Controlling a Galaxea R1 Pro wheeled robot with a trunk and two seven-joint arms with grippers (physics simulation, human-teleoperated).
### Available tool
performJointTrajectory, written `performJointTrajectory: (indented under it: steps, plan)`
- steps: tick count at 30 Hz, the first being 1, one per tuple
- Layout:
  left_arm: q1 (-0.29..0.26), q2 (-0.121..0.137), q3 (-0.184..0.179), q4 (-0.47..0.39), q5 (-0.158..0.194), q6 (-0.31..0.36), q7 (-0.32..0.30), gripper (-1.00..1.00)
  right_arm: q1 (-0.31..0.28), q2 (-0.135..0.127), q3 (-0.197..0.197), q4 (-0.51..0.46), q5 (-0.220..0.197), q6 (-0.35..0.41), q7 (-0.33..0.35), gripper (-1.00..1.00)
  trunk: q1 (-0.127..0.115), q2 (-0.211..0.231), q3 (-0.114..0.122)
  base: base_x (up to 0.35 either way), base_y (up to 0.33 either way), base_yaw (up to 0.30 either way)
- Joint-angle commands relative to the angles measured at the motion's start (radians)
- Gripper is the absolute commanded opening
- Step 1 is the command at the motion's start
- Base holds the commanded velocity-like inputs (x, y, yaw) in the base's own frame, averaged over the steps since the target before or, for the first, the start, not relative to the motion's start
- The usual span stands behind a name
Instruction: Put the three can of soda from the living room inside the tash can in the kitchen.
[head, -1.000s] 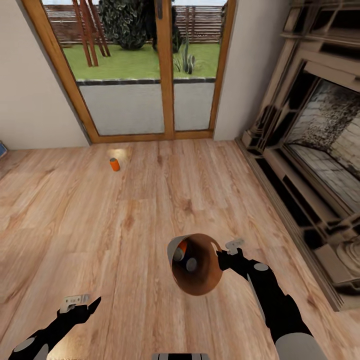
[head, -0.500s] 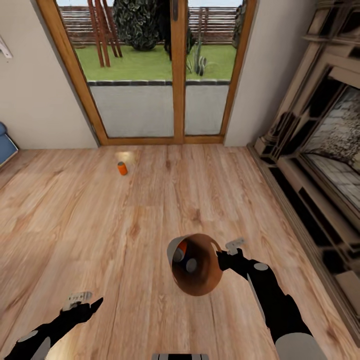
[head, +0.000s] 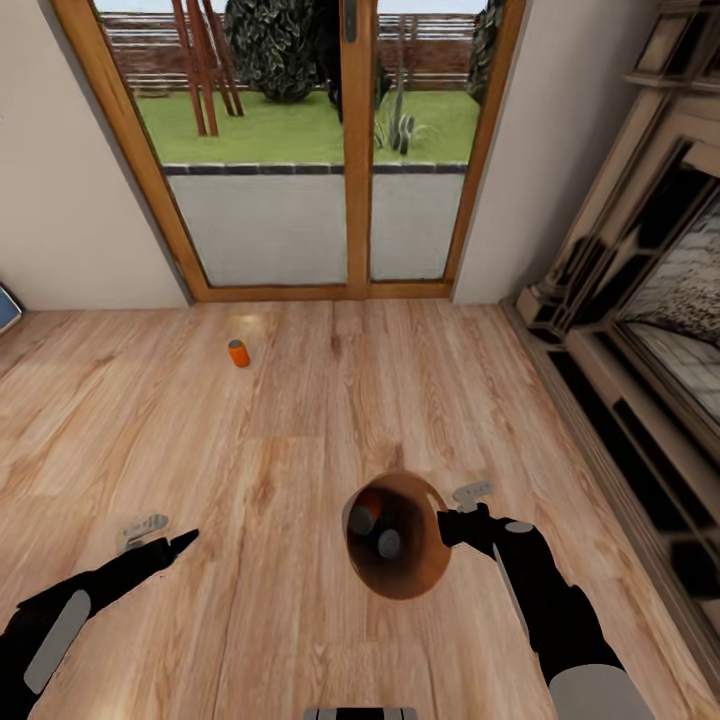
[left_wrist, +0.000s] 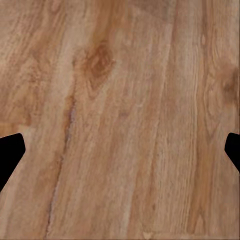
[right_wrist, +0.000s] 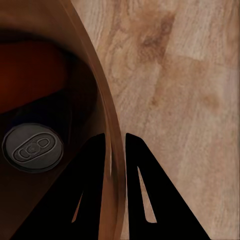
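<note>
Wood-plank flooring (head: 300, 440) is stretching from the robot toward wood-framed glass doors (head: 350, 150), with a stone fireplace surround (head: 640, 330) running along the right wall. 1 orange soda can (head: 238, 353) is standing upright on the floor, well ahead of the robot and to its left, not far from the doors and well apart from both arms.

The right gripper (head: 447, 524) is holding the trash can (head: 410, 580) above the floor by its rim. In the right wrist view the right gripper (right_wrist: 115, 145) is pinching the thin bin wall (right_wrist: 102, 115), with 1 dark finger (right_wrist: 90, 195) sitting inside the brown interior and the other outside over the planks. The bin is tipping its mouth up toward the head camera, so its wood-toned inside is showing. 2 cans are lying within: a can with a silvery top (head: 361, 520) and an orange side, and a second can (head: 389, 543) beside it, deeper in. The right wrist view is catching 1 silvery can top (right_wrist: 33, 148) with its pull tab.

The left gripper (head: 165, 543) is hanging low over the floor at the robot's left, holding nothing. In the left wrist view its 2 dark fingertips (left_wrist: 10, 150) are sitting far apart at opposite edges, spread wide over bare planks (left_wrist: 120, 120).
</note>
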Motion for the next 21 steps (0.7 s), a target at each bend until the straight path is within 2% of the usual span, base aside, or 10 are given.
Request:
performJointTrajectory:
  steps: [1, 6, 11, 21]
  plan:
    - [0.001, 0.0, 0.021, -0.001, 0.005, -0.003, -0.002, 1.0, 0.0, 0.0, 0.0, -0.003, -0.022, 0.007, 0.005, -1.0, 0.0, 0.0, 0.0, 0.329, 0.0, 0.0]
    - [0.007, -0.001, 0.051, -0.001, 0.011, -0.054, 0.001, 1.0, 0.0, 0.001, 0.0, -0.013, -0.023, 0.054, 0.004, -1.0, 0.0, 0.0, 0.0, 0.329, 0.0, 0.0]
    - [0.009, -0.004, 0.058, 0.0, 0.013, -0.084, 0.002, 1.0, 0.0, 0.001, 0.0, -0.036, -0.024, 0.075, 0.004, -1.0, 0.0, 0.0, 0.0, 0.329, 0.0, 0.027]
    - [0.008, -0.008, 0.059, 0.002, 0.012, -0.09, 0.002, 1.0, 0.0, 0.002, 0.001, -0.04, -0.025, 0.077, 0.002, -1.0, 0.0, 0.0, 0.0, 0.329, 0.0, 0.215]
